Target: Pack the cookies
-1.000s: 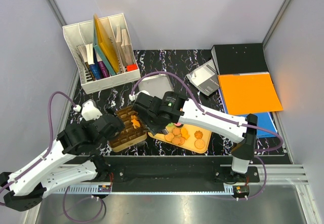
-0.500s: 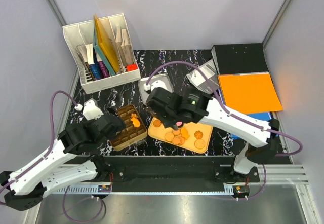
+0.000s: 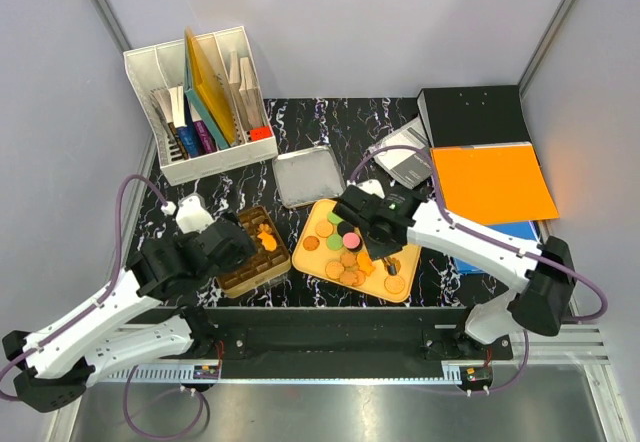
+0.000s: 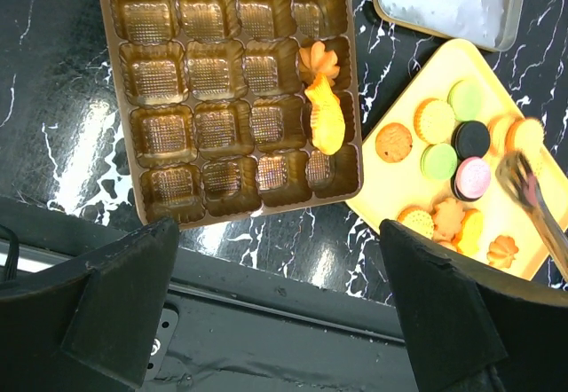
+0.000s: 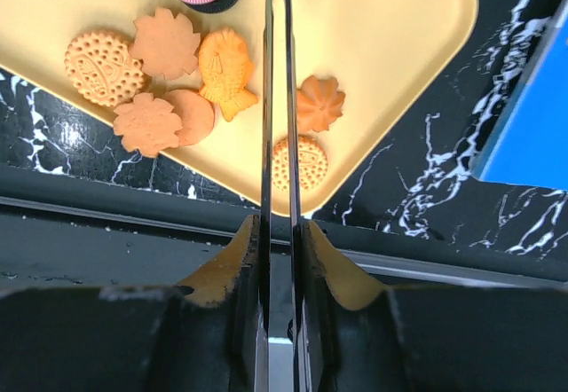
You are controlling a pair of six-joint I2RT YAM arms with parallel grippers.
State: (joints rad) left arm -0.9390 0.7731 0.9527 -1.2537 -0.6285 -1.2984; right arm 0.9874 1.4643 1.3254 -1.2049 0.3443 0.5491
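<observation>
Left gripper (image 4: 280, 259) jaws spread wide, nothing between them. Brown tray (image 4: 155, 77) just ahead; fish cookie (image 4: 326, 119) and flower cookie (image 4: 318, 59) in its right column. Yellow plate (image 4: 395, 184) with cookies (image 4: 437, 121) ahead of the right jaw.

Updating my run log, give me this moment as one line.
left gripper: open, near brown tray | right gripper: shut, over yellow tray | packed: two cookies

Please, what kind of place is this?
Probably a robot test cell dressed as a desk: grey panel walls, a metal mounting rail, a file organizer and an orange folder.
</observation>
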